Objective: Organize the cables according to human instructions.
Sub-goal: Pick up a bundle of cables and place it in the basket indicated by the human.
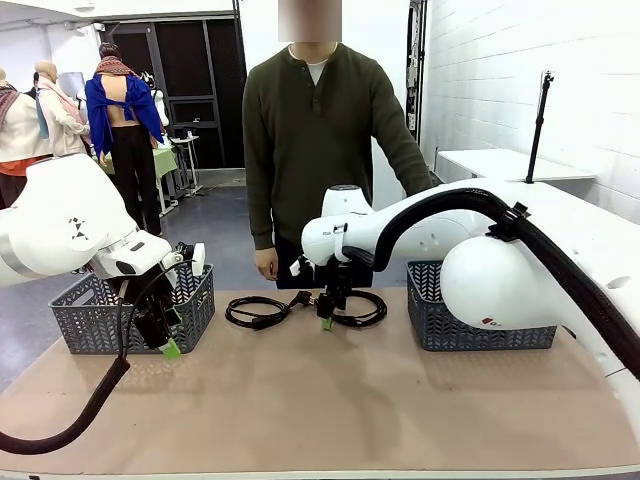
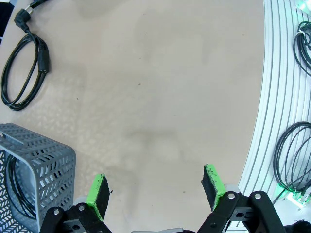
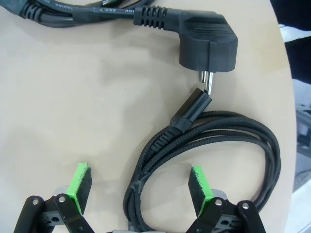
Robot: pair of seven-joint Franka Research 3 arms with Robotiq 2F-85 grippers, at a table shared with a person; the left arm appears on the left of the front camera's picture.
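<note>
Two black cables lie near the table's far edge: one coil [image 1: 256, 312] left of centre, another coil [image 1: 362, 310] under my right gripper [image 1: 327, 316]. In the right wrist view the right gripper [image 3: 140, 190] is open and low over a braided cable [image 3: 218, 145], with part of the coil between its fingers. A moulded plug [image 3: 209, 41] of the other cable lies just beyond. My left gripper [image 1: 166, 338] hangs open in front of the left basket [image 1: 95, 325]. In its own view the left gripper [image 2: 155, 190] holds nothing, and a cable [image 2: 24, 73] lies far off.
A second grey basket [image 1: 440, 325] stands at the right. The left basket [image 2: 48, 155] holds a coiled cable [image 2: 14, 194]. A person stands at the far edge, one hand [image 1: 265, 263] hanging down. More black cords [image 2: 294, 160] lie past the table edge.
</note>
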